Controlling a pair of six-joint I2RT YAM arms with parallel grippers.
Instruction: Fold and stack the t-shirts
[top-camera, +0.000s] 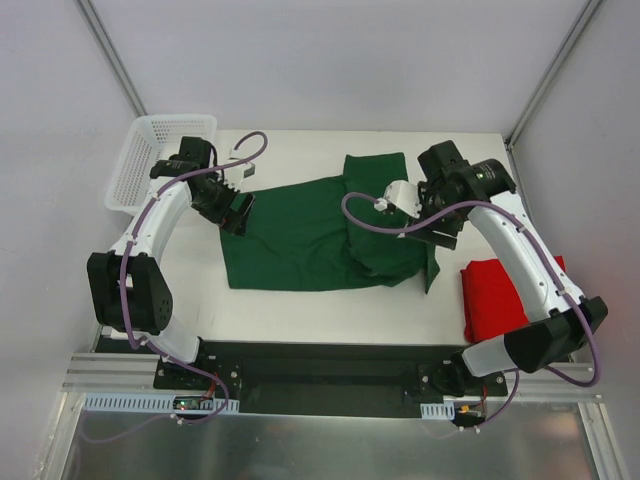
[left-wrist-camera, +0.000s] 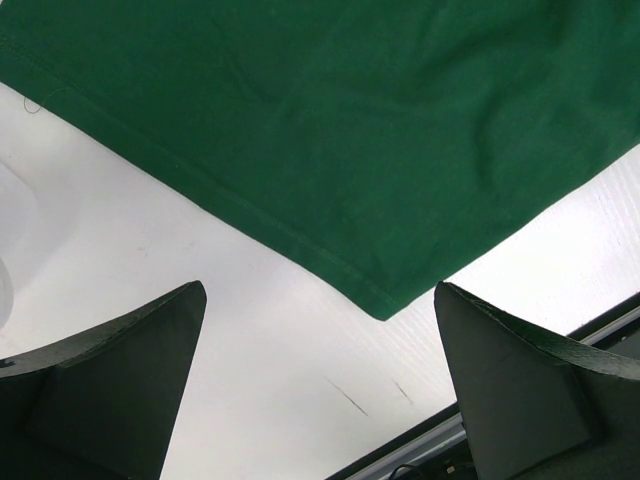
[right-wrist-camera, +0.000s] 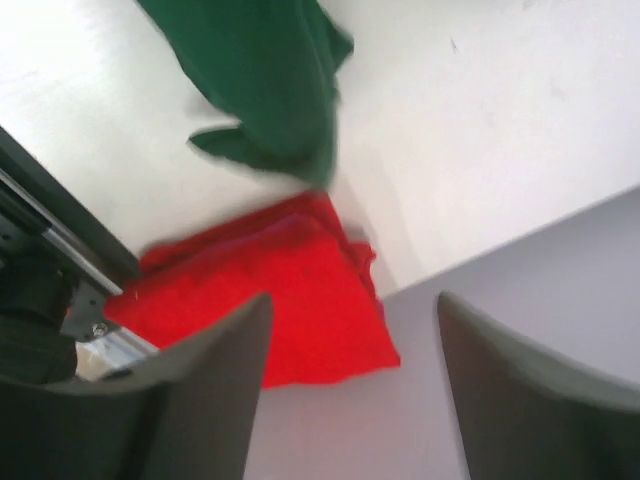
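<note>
The green t-shirt (top-camera: 295, 240) is half folded. The left hand (top-camera: 238, 214) and right hand (top-camera: 443, 235) are released, empty. Its left edge should be gripped next.

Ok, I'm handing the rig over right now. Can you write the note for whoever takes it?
Left end effector: open, empty, by the far left corner of the green t-shirt.
Right end effector: open, empty, above that shirt's right side.
Green t-shirt: middle of the table, left part flat, right part folded over and rumpled.
Red t-shirt: folded, at the table's near right edge.
Done: red folded.
Left: finish folding the green one, then stack the two.
</note>
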